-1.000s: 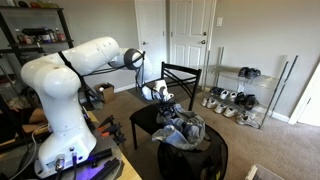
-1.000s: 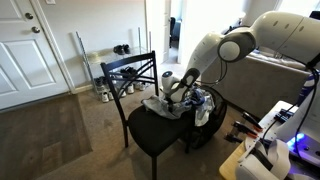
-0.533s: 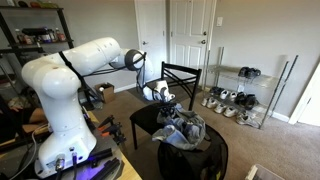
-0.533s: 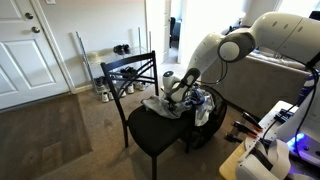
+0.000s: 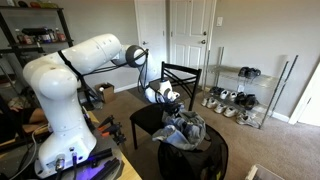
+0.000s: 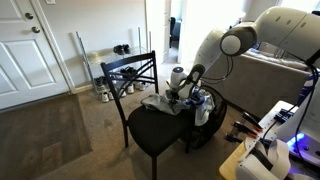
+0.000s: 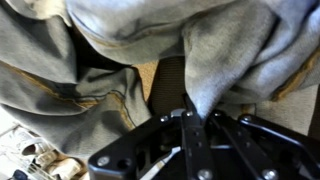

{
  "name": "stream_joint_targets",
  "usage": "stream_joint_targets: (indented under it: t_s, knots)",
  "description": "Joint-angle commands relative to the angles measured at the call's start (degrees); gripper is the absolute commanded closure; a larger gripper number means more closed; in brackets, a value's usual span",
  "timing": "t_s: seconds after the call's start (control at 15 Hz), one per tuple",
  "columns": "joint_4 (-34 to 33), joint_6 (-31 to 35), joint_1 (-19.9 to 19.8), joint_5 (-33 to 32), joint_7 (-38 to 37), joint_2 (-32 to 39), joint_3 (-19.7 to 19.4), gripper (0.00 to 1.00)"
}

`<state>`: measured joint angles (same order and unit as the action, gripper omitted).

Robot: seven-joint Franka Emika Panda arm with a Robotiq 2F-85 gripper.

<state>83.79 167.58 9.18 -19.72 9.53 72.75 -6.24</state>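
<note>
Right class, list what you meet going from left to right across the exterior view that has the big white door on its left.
White door → chair backrest → tool, pinching the jeans → robot's white upper arm.

a chair (image 6: pixel 150 133) stands on the carpet in the middle of the room. a heap of clothes (image 6: pixel 183 104) lies on a black laundry hamper beside it, partly touching the chair's seat. the gripper (image 5: pixel 170 99) hangs just above the heap, between it and the chair's backrest (image 5: pixel 181 75). in the wrist view a fold of the clothes sits pinched between the gripper's fingertips (image 7: pixel 190 108), and the rest spreads to either side above them. behind the chair, a shoe rack (image 5: pixel 243 97) stands against the wall, with shoes on its shelves and a door (image 5: pixel 187 35) beside it. a shelf unit (image 5: pixel 28 40) stands behind the robot arm.
</note>
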Motion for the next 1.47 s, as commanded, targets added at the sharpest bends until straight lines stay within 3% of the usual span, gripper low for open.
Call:
stream_joint_targets:
  t_s: [0.0, 0.13, 0.27, 0.53, 0.67, 0.87, 0.93, 1.2, 1.4]
  knots:
    - [10.5, 10.0, 2.2, 2.7, -8.7, -5.5, -6.4, 0.95]
    - [13.1, 14.5, 3.0, 5.6, -11.6, -5.8, -8.9, 0.95]
    - [15.2, 18.1, 2.3, 8.5, -12.0, -6.0, -8.9, 0.95]
    - [18.3, 25.8, -2.8, 11.8, -9.9, -6.3, -3.7, 0.95]
    - [19.8, 28.8, -3.1, 16.3, -12.1, -6.1, -3.4, 0.95]
    - [23.3, 36.6, -9.0, 17.7, -12.1, -7.1, 1.9, 0.95]
    - [17.8, 32.0, -11.2, 17.5, -12.5, -6.8, 3.9, 0.95]
    - [14.6, 31.4, -16.3, 17.1, -12.5, -8.0, 7.9, 0.95]
    - [12.3, 30.9, -17.6, 18.4, -13.2, -8.9, 8.7, 0.95]
